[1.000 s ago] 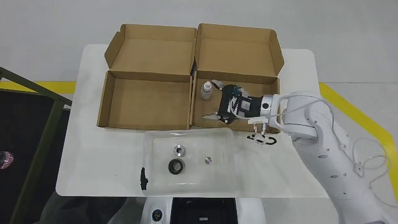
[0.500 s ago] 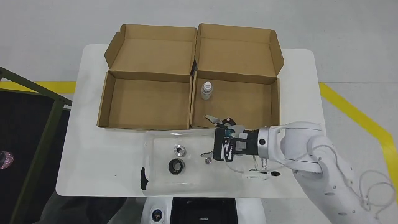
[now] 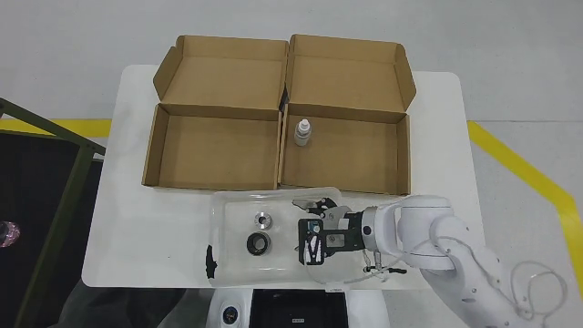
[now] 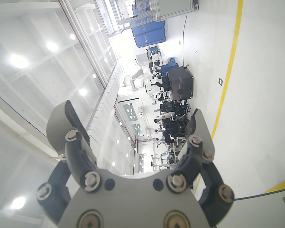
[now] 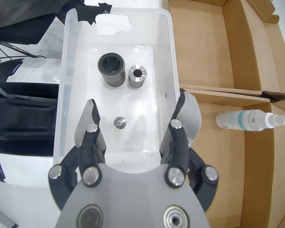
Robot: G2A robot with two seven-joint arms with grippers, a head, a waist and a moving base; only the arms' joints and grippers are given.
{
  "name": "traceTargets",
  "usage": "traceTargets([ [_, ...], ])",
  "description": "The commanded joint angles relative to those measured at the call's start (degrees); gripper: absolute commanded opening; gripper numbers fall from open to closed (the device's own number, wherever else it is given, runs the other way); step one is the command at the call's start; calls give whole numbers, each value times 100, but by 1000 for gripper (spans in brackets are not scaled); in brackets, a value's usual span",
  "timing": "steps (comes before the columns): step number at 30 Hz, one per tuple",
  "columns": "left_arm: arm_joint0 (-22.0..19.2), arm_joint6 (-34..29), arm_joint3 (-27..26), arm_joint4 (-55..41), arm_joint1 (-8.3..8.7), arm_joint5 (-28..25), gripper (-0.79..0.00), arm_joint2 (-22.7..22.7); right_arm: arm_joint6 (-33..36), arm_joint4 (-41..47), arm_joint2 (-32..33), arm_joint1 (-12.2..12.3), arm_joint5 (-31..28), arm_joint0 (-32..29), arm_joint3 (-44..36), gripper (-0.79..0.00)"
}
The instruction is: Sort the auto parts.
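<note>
A clear plastic bin holds three metal parts: a black cylindrical bearing, a silver collet beside it, and a small silver piece. My right gripper hangs open above the bin, its fingers either side of the small silver piece and clear of it. From above, the right gripper covers the right half of the bin, with the bearing and collet to its left. My left gripper is open and empty, pointing up into the room.
Two open cardboard boxes sit behind the bin. The left box is bare inside. The right box holds a white spray bottle near its left wall. Black tape marks the bin's left rim.
My right gripper has left the right box, where it was next to the spray bottle, and moved over the clear bin. The bottle stays in the box.
</note>
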Motion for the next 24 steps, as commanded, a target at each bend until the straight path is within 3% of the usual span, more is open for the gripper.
traceTargets([
  [1, 0, 0, 0, 0, 0, 0, 0, 0, 92, -59, -85, 0, 29, 34, 28, -215],
  [24, 0, 0, 0, 0, 0, 0, 0, 0, 952, -484, -1156, -74, 430, 529, 566, -228],
])
